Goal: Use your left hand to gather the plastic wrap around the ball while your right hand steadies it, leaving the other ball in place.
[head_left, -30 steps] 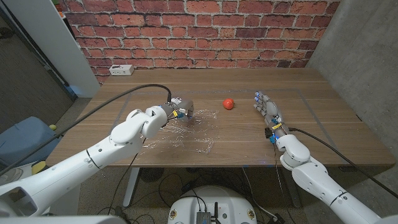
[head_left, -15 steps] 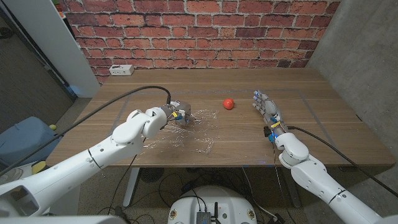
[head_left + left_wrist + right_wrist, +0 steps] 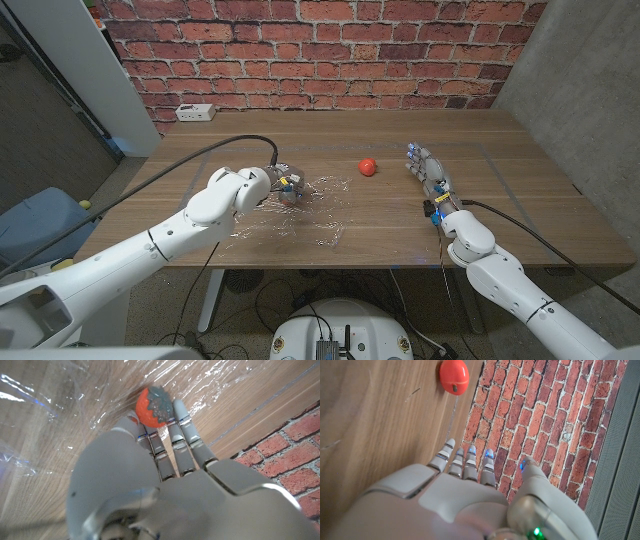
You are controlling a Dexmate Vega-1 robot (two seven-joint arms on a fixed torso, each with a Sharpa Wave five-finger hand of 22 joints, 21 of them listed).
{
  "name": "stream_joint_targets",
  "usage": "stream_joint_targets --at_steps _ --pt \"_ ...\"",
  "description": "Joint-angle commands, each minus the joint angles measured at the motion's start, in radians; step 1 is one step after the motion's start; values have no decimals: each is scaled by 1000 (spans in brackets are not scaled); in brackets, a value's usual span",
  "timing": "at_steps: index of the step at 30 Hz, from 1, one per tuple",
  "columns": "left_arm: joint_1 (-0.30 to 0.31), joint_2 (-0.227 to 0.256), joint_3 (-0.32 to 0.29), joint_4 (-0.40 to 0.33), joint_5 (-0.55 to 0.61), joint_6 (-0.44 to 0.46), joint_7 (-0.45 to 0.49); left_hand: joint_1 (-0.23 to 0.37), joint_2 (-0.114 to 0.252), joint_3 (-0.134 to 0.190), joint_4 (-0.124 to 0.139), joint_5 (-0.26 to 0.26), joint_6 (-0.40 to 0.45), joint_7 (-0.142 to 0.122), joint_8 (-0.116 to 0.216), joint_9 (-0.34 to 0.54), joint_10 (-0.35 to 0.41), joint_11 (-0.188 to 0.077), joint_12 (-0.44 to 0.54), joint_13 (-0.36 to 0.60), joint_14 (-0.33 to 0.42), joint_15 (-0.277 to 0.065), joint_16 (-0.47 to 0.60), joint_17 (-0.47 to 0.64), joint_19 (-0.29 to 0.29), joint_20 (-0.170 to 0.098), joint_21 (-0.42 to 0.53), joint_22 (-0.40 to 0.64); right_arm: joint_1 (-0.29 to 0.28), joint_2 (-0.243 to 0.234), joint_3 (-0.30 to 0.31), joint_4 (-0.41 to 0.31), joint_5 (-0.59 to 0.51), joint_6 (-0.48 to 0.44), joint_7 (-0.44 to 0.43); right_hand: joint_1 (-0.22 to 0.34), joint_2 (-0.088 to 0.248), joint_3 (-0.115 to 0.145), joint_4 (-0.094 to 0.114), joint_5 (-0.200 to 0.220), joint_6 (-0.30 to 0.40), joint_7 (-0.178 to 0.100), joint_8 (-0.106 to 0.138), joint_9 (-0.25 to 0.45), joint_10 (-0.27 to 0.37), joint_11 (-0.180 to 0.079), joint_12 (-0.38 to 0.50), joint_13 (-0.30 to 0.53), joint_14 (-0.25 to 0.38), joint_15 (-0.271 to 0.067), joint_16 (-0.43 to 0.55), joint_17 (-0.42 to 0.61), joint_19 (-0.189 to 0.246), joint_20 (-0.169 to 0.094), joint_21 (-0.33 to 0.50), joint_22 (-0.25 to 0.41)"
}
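— Left hand (image 3: 283,187) has pulled in toward the arm over the last second, most of it still showing past the forearm in the head view. What's it got?

— Hard to say from up top. The left wrist view helps: fingertips (image 3: 179,409) reach down against an orange-red ball (image 3: 152,406) that lies on the plastic wrap (image 3: 60,420). Touching it, fingers fairly straight, but whether film is pinched I can't tell.

— And the wrap itself?

— Crinkled sheet (image 3: 310,215) spread on the wooden table (image 3: 520,215), mostly glints; its edges are hard to trace. That ball sits hidden behind the hand in the head view.

— Right side?

— Right hand (image 3: 429,176) stands well apart from the sheet, fingers extended and spread, nothing in it. The other ball (image 3: 368,166), red, lies on bare wood between the two hands; the right wrist view shows it (image 3: 453,376) ahead of the fingertips (image 3: 470,451), not touched.
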Motion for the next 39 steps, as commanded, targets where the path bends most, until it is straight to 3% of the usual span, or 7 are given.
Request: stream_joint_targets --at_steps 1,9,15,21,27,33,39 --pt "-54 -12 39 -15 88 38 -152 -60 -24 -17 3 -10 -76 -25 -44 -27 -90 7 -82 -30 -108 -87 -48 -15 -81 49 -38 5 9 2 -1 8 -5 5 5 -1 1 6 -1 1 2 -2 -1 2 6 -3 -1 5 10 -2 2 6 8 2 5 2" --pt "-22 -9 16 -42 135 57 -140 -109 -49 -41 -9 -6 -261 -45 -85 -59 -233 28 -197 -69 -340 -15 -113 -58 -185 86 -98 6 19 5 -4 21 -3 12 17 -1 1 6 0 1 4 -1 0 2 9 0 -1 5 12 -4 3 6 9 3 5 2" --pt "14 -12 -6 -64 189 97 -108 -148 -48 -57 2 -6 -343 -48 -88 -68 -281 41 -230 -80 -414 13 -113 -73 -204 106 -116 6 26 -3 -9 14 -8 -9 15 0 1 7 -1 1 6 1 1 2 9 -1 -1 5 14 -1 2 6 10 6 6 2" --pt "72 -38 -37 -65 271 180 -35 -177 -7 -52 24 -4 -338 -41 -75 -72 -277 39 -233 -86 -426 22 -103 -79 -193 114 -118 7 38 -44 -21 -52 -54 -137 -53 32 3 24 -24 7 11 -10 2 1 10 -14 -2 4 13 -14 -3 -1 8 -2 4 1" --pt "125 -69 -64 -37 315 243 76 -306 -4 -97 89 -8 -290 -38 -55 -74 -246 41 -230 -98 -406 19 -85 -99 -169 119 -128 5 74 -98 -48 -132 -99 -325 -105 49 8 34 -34 9 13 -16 3 1 10 -21 -3 4 12 -21 -5 -3 5 -7 3 1" --pt "157 -144 -57 26 457 370 161 -307 47 -73 94 -2 -276 -39 -55 -76 -230 38 -229 -106 -380 8 -76 -112 -151 117 -131 6 131 -126 -95 -169 -134 -470 -110 63 15 44 -41 11 16 -20 4 1 10 -28 -3 4 8 -27 -8 -4 3 -10 2 1" --pt "174 -195 -80 68 472 432 206 -296 56 -57 82 -1 -269 -42 -56 -78 -210 28 -225 -111 -351 -3 -69 -126 -125 104 -129 5 178 -141 -135 -215 -174 -588 -126 84 42 65 -38 13 25 -29 6 2 16 -44 -1 5 10 -45 -4 -1 5 -31 3 2"
